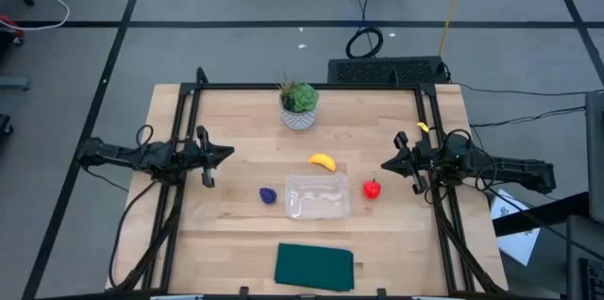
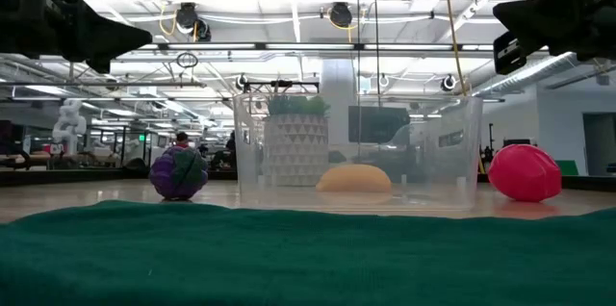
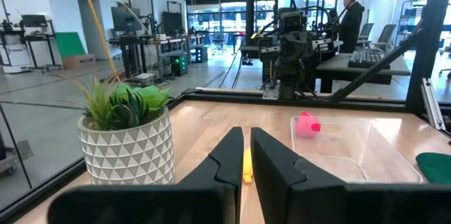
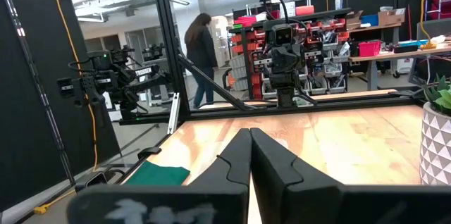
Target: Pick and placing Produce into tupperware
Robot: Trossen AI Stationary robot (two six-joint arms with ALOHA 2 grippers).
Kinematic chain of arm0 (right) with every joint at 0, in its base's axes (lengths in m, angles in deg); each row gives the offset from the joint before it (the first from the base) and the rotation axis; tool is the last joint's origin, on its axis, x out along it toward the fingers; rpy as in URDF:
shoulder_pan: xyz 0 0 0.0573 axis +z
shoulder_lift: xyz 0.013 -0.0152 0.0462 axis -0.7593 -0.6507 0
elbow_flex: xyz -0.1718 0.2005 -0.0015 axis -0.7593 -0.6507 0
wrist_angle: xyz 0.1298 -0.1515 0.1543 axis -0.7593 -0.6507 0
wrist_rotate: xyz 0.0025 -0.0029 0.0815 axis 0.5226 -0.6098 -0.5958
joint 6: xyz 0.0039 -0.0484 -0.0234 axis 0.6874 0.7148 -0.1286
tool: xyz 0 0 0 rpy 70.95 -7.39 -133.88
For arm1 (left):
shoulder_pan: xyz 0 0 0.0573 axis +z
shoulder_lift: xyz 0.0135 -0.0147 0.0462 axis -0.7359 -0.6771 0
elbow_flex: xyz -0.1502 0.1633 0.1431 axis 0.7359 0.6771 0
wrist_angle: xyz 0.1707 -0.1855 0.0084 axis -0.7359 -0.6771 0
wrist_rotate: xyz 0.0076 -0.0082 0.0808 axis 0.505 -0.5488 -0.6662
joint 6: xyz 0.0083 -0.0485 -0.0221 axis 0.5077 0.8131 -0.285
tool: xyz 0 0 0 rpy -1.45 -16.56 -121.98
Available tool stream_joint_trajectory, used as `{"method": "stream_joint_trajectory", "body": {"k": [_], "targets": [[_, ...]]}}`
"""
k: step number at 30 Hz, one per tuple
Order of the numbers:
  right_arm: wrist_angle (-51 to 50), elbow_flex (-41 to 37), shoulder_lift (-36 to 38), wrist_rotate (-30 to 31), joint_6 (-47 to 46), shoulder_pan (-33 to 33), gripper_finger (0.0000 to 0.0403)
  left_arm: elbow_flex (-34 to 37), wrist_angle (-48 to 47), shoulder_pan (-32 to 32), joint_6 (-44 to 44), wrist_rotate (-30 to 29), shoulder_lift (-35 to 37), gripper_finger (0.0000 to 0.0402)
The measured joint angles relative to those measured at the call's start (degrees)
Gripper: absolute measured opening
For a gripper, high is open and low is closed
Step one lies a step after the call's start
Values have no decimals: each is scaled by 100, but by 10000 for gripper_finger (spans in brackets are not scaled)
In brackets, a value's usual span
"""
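The clear tupperware (image 1: 318,196) stands on the wooden table near its middle, with nothing inside it. The yellow banana (image 1: 323,160) lies just beyond its far side. The dark purple item (image 1: 269,194) rests to its left and the red fruit with a green top (image 1: 372,189) to its right. My left gripper (image 1: 229,153) hovers level over the table's left side, shut, holding nothing. My right gripper (image 1: 385,165) hovers over the right side, also shut and holding nothing. In the left wrist view the banana (image 3: 247,164) shows past the fingertips.
A potted plant in a white patterned pot (image 1: 299,104) stands at the table's far middle. A dark green cloth (image 1: 314,267) lies at the near edge. Black frame rails (image 1: 184,140) run along both sides. A person (image 4: 201,55) stands in the room beyond.
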Motion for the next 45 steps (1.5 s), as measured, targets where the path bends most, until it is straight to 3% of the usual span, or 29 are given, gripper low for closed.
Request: {"method": "stream_joint_trajectory", "body": {"k": [45], "targets": [[6, 2, 0, 0, 2, 0, 0, -2, 22, 2, -281, 0, 0, 33]]}}
